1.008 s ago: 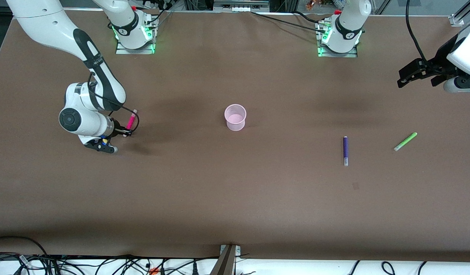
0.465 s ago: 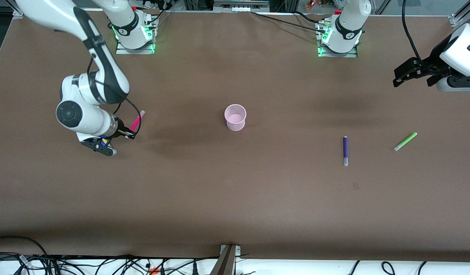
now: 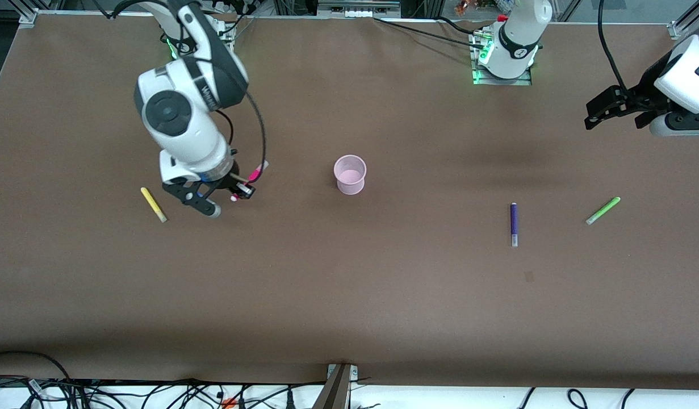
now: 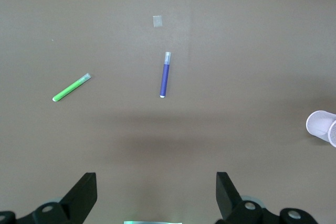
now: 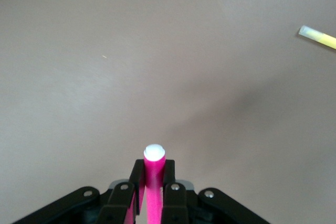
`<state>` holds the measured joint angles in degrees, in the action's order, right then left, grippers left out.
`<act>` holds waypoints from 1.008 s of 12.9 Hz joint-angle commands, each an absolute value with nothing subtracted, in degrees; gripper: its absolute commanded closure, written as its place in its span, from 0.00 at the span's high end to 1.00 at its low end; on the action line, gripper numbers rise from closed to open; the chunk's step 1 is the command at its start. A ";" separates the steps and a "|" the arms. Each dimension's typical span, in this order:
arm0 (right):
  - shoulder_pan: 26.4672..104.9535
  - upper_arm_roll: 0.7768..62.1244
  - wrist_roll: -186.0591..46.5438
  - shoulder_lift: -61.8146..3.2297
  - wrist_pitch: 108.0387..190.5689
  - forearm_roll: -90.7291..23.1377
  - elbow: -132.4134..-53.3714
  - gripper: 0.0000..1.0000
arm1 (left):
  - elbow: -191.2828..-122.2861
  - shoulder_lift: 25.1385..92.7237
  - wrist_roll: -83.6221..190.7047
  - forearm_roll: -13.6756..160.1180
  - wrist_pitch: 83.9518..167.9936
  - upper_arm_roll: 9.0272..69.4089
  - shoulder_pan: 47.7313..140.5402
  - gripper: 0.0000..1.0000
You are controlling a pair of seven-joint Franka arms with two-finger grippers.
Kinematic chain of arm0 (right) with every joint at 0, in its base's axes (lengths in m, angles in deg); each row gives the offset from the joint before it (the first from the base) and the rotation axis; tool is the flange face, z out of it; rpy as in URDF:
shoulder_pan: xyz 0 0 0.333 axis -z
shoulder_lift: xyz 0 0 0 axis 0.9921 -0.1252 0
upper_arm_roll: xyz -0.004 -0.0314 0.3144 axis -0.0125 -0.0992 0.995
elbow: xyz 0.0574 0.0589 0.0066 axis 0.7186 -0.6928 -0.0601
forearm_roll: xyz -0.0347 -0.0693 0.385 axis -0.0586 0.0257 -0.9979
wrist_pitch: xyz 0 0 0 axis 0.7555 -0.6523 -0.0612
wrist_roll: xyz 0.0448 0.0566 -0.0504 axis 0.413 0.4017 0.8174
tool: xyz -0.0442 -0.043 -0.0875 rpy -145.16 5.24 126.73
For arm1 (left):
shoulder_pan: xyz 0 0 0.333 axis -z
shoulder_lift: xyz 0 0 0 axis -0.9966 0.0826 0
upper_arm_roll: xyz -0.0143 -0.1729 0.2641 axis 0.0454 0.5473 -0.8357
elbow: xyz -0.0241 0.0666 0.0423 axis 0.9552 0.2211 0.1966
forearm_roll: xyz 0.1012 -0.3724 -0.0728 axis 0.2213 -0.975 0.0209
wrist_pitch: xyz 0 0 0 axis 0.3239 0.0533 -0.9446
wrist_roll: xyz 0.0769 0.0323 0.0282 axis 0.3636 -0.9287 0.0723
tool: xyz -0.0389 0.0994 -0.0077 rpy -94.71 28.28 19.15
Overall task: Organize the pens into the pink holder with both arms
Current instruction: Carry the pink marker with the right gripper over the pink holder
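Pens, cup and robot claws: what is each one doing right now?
Magenta pen: held tilted in the air by the right claw.
Yellow pen: lying flat on the table.
Dark purple pen: lying flat.
Light green pen: lying flat.
Pale pink round plastic cup: upright, no pens inside.
Right claw: shut on the magenta pen.
Left claw: open, holding nothing, waiting.

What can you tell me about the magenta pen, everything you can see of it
The magenta pen is a short, slim, smooth stick, bright magenta with a rounded pale end. The right gripper, shut on it, pinches it between the black fingers partway along the barrel. It is off the table, tilted, above bare brown tabletop between the yellow pen and the pink holder. Only the gripper touches it.
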<state>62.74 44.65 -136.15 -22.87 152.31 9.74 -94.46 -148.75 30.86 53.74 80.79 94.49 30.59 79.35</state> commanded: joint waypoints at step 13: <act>41.86 43.84 -196.23 -30.96 162.27 40.65 -90.99 0.00 | -147.86 31.11 54.12 80.37 94.33 30.56 79.11 1.00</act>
